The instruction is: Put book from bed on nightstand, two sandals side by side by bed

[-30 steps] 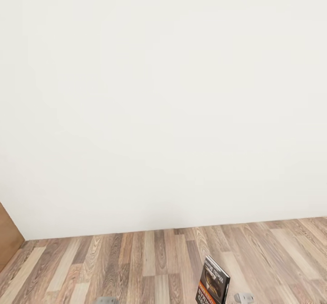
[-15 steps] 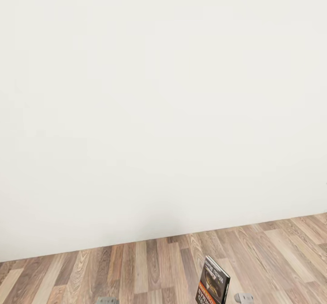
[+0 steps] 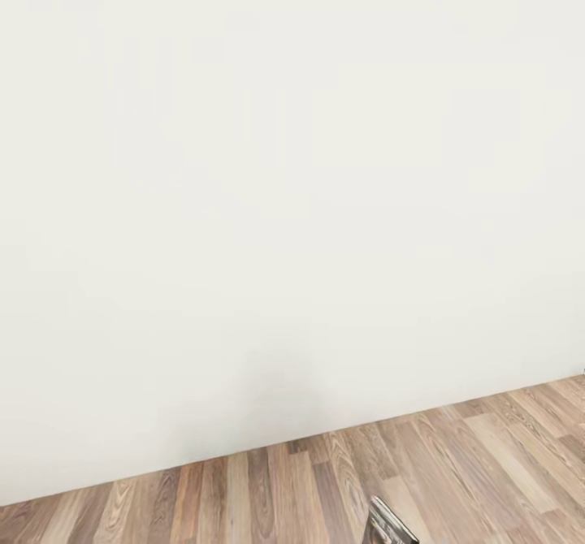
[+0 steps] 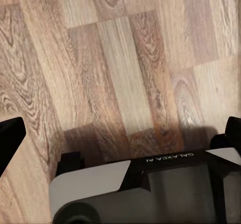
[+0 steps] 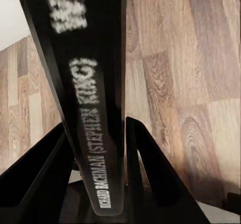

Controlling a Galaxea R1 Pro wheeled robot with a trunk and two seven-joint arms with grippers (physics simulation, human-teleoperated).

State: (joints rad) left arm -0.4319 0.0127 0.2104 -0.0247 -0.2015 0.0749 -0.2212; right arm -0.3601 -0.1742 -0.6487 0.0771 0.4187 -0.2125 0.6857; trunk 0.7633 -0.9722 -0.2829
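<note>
The jaws of the right gripper (image 5: 100, 184) are closed on the book (image 5: 85, 83), which stands between them above the wood floor (image 5: 201, 58). The left gripper (image 4: 120, 128) jaws are wide apart and hold nothing.

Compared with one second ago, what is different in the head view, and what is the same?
The whole view has shifted: the camera moved, so the white wall takes more of the picture and the brown edge at far left is gone. The book sits lower, with just its top corner showing. The right gripper still clamps the book's spine between its fingers. The plank floor is unchanged.
</note>
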